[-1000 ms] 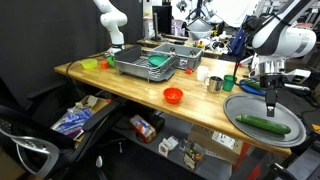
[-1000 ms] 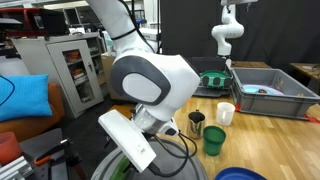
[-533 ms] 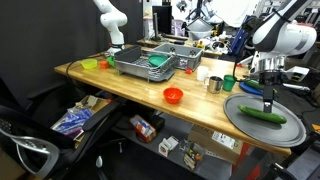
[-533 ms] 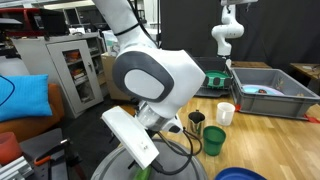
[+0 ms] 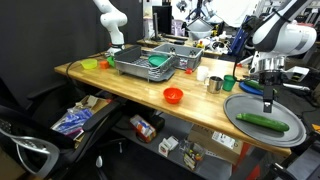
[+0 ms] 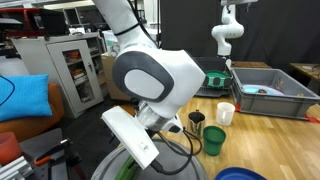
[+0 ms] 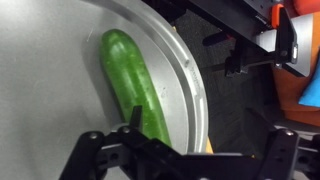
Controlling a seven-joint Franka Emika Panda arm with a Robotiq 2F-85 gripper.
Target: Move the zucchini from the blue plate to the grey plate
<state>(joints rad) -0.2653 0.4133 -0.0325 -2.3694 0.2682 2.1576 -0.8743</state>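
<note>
Zucchini (image 7: pixel 133 85) lies on the grey plate (image 7: pixel 60 100), close along its rim, not on the blue plate (image 6: pixel 240 174). Your gripper (image 5: pixel 270 103) hangs just over one end of it, jaws wide apart, holding nothing. The danger I see is a finger brushing it when you lift. It is round and may roll over the low rim. Rise straight up, with no sideways move.

Red bowl (image 5: pixel 172 95), green cup (image 5: pixel 229 83), grey bin (image 5: pixel 135 68) on wooden table (image 5: pixel 110 80)
</note>
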